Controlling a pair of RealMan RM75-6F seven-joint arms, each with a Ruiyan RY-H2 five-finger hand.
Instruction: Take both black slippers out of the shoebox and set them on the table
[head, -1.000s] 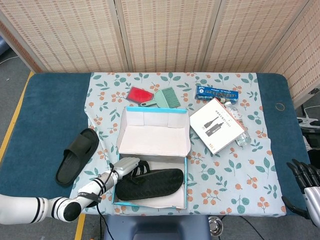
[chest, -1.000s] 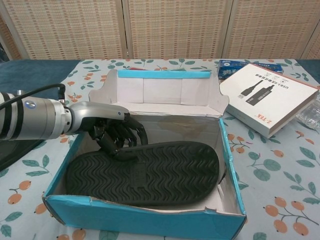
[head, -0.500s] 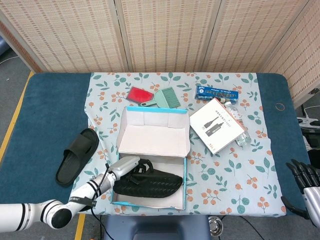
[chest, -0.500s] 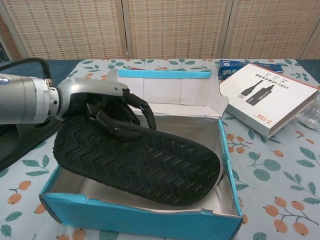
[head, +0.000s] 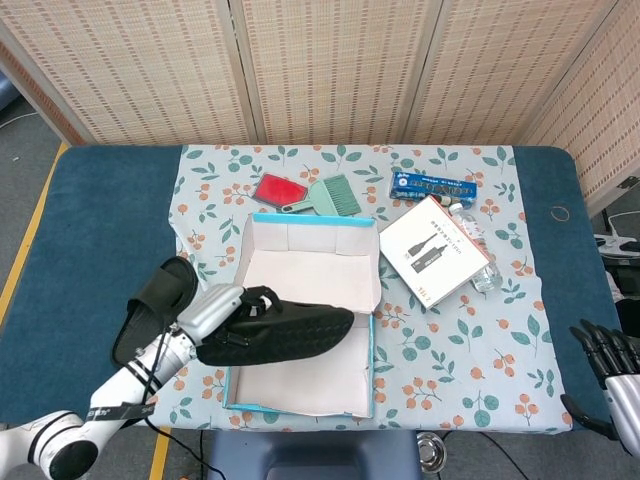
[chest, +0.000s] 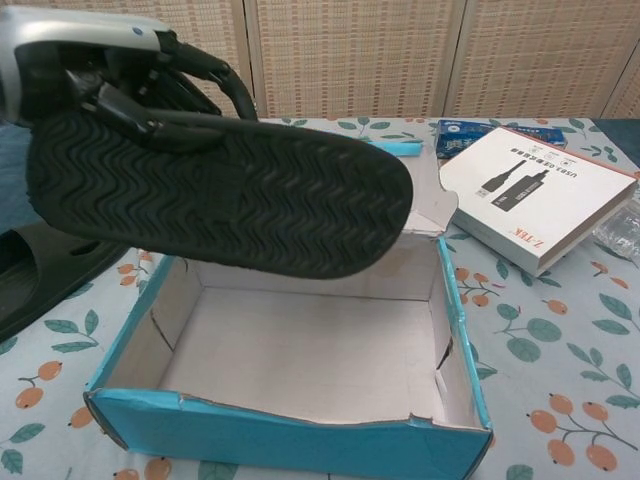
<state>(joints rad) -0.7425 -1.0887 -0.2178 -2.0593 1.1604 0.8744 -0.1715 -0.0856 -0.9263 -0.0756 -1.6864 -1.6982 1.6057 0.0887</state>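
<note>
My left hand (head: 213, 311) grasps one black slipper (head: 283, 333) by its strap and holds it tipped on its side in the air over the left side of the shoebox (head: 302, 398); from the chest view the wavy tread of that slipper (chest: 220, 190) fills the space above the box, whose pale inside holds nothing. The other black slipper (head: 152, 310) lies on the bench left of the shoebox, just beside its left wall. My right hand (head: 605, 358) shows only at the edge of the head view, far right of the shoebox, fingers spread and grasping nothing. Right of the shoebox rests a white carton (chest: 532, 195) printed with a cable picture; I can read "Z-TEK" and "USB3.0" on it, the rest too small. A clear bottle (head: 475, 250) lies against its right side. Behind the shoebox sit a blue box (head: 433, 185) with white lettering I cannot make out, a green brush (head: 330, 196) and a red dustpan (head: 273, 189). The shoebox stands on a pale cloth (head: 470, 350) patterned with leaves and orange berries, spread over a dark blue bench (head: 90, 210). Woven reed screens (head: 330, 65) close the room behind.
</note>
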